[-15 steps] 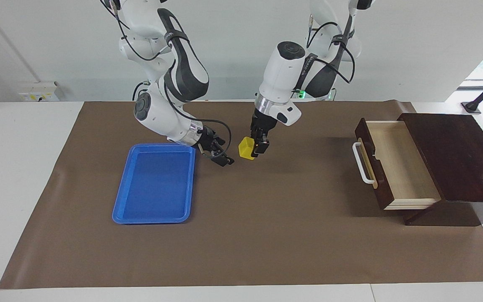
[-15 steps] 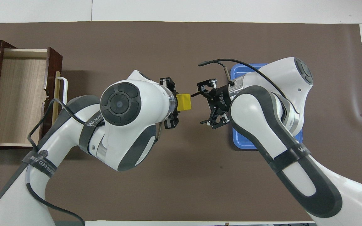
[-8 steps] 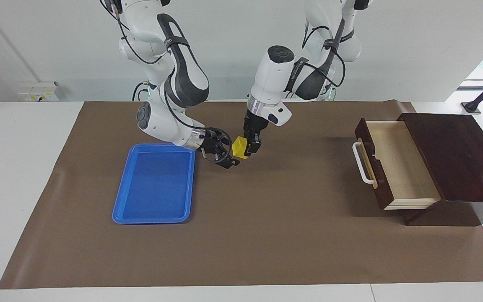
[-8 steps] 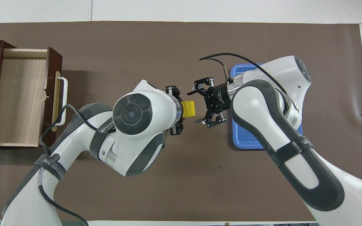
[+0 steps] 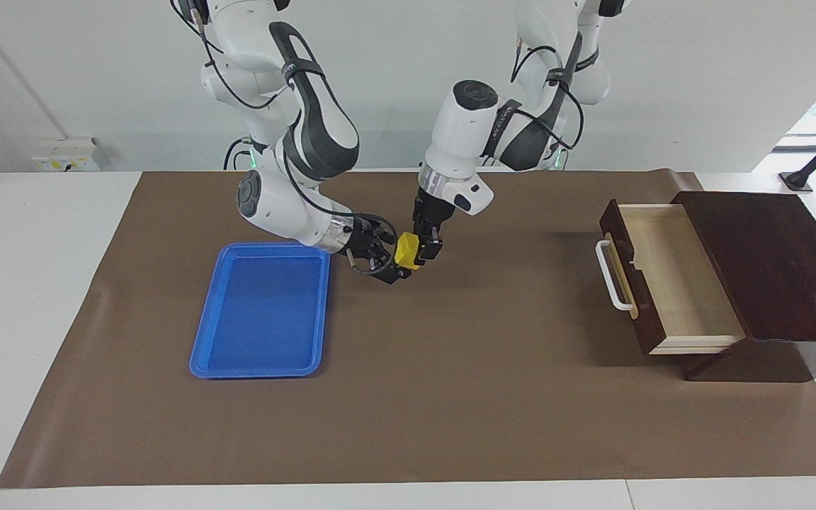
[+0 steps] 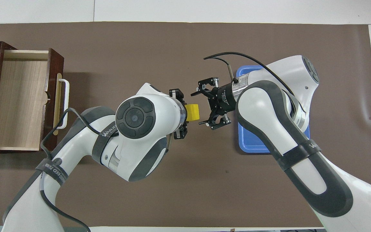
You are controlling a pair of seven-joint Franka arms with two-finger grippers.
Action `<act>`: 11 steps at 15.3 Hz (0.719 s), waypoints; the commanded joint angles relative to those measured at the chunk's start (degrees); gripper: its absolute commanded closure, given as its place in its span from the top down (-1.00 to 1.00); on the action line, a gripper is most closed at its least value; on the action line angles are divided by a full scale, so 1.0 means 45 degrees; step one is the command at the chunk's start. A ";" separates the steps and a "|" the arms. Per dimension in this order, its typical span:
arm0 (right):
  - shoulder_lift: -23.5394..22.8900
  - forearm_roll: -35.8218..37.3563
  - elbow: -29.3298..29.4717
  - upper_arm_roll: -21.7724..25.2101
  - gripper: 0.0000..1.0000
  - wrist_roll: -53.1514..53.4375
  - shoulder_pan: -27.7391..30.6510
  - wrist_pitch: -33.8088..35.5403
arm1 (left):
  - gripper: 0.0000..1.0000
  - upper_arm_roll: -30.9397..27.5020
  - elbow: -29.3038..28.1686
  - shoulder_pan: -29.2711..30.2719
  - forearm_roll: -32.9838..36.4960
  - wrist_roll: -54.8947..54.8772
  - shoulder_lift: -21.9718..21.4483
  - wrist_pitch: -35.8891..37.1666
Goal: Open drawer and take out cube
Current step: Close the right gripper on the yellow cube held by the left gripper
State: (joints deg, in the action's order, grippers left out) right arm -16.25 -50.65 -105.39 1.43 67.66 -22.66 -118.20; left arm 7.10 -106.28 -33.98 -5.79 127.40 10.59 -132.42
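Item: small solid bright yellow cube [image 5: 407,251], gripped between the fingers of the left gripper [image 5: 423,252], in the air over the brown table mat [image 5: 450,397], between the flat blue plastic tray [image 5: 261,309] and the dark brown wooden box [image 5: 769,269].

Key relation: the right gripper [image 5: 388,263] stands spread on the tray side of the cube, fingers pointing at it; the cube lies at the mouth of those open fingers, seemingly just entering the gap. Whether they touch it cannot be told. A cube has no long axis; the free faces look toward the right gripper.

Judgement: a hand-over is in hand; the right gripper needs to move farther over the cube, then close.

Drawer [image 5: 670,276]: pulled out, pale interior bare, white bar handle [image 5: 610,276] facing the tray. The cube is well apart from it.
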 commanded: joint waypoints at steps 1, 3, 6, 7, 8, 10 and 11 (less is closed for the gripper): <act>0.0348 -0.0249 -0.0270 0.0035 1.00 0.0469 -0.0062 0.0074 | -1.00 -0.0211 -0.0522 -0.0223 -0.0217 0.0107 -0.0459 -0.0280; 0.0584 -0.0268 -0.0407 0.0035 1.00 0.0452 0.0093 0.0210 | -1.00 -0.0211 -0.0522 -0.0203 -0.0217 0.0107 -0.0459 -0.0280; 0.0604 -0.0443 -0.0407 0.0035 1.00 0.0491 0.0406 0.0056 | -1.00 -0.0211 -0.0522 -0.0183 -0.0217 0.0107 -0.0459 -0.0280; 0.0624 -0.0715 -0.0427 0.0035 1.00 0.0510 0.0368 -0.0022 | -1.00 -0.0211 -0.0522 -0.0183 -0.0217 0.0107 -0.0459 -0.0280; 0.0624 -0.0814 -0.0446 0.0054 1.00 0.0530 0.0348 -0.0139 | -1.00 -0.0211 -0.0522 -0.0164 -0.0217 0.0107 -0.0459 -0.0280; 0.0643 -0.0854 -0.0582 0.0035 1.00 0.0530 0.0231 -0.0490 | -1.00 -0.0211 -0.0522 -0.0145 -0.0217 0.0107 -0.0459 -0.0280; 0.0721 -0.0835 -0.0680 0.0035 1.00 0.0530 0.0211 -0.0589 | -1.00 -0.0211 -0.0522 -0.0144 -0.0217 0.0107 -0.0459 -0.0280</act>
State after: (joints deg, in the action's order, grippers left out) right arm -14.76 -53.03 -106.00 1.92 69.28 -21.48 -118.69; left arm 6.93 -106.29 -34.00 -5.79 127.42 10.56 -132.55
